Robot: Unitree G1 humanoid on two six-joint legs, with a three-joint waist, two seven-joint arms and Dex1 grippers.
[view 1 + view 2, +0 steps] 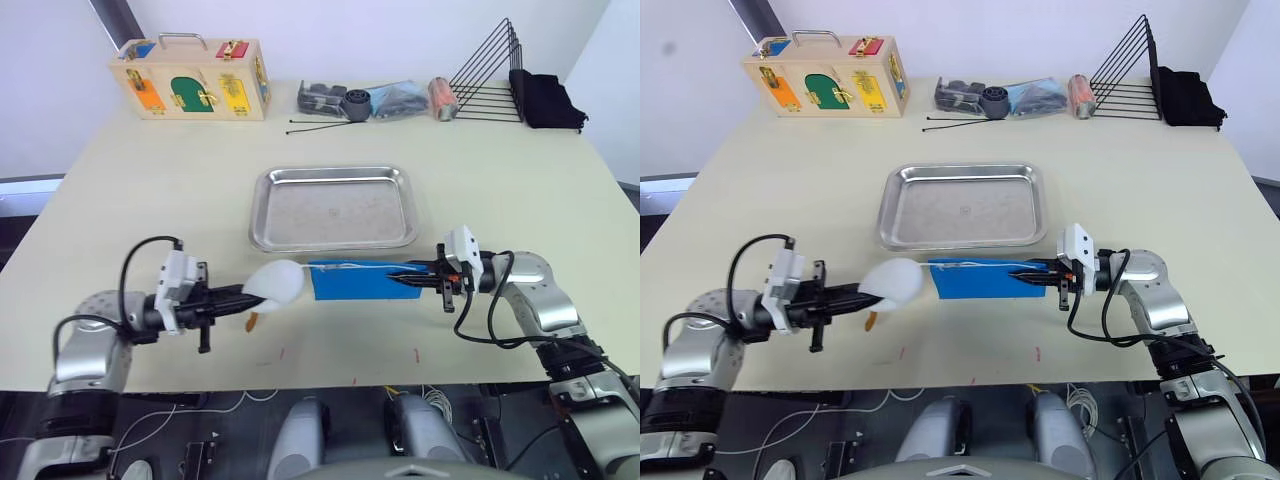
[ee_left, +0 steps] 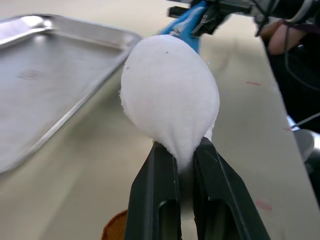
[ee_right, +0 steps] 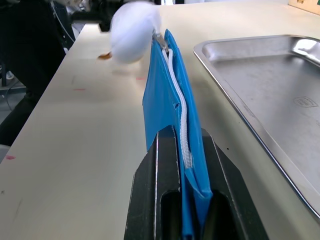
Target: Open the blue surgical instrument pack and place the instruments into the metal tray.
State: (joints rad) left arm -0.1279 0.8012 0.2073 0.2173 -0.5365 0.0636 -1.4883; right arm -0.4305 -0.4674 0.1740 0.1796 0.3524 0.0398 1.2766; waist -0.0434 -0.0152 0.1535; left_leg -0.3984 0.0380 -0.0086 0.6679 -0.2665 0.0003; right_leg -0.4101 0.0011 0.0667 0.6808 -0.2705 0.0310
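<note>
The blue surgical instrument pack (image 1: 360, 280) hangs on edge just above the table, in front of the metal tray (image 1: 333, 210), its white zipper (image 3: 179, 112) running along the top. My right gripper (image 3: 182, 145) is shut on the pack's right end. A white egg-shaped plush toy (image 2: 170, 92) hangs at the pack's left end, at the zipper, and my left gripper (image 2: 185, 150) is shut on it. The tray holds nothing. The instruments are hidden.
Along the table's far edge stand a wooden lock box (image 1: 190, 80), black cable ties (image 1: 320, 125), a pile of small parts (image 1: 365, 100), a black wire rack (image 1: 490, 75) and a black cloth (image 1: 545, 100).
</note>
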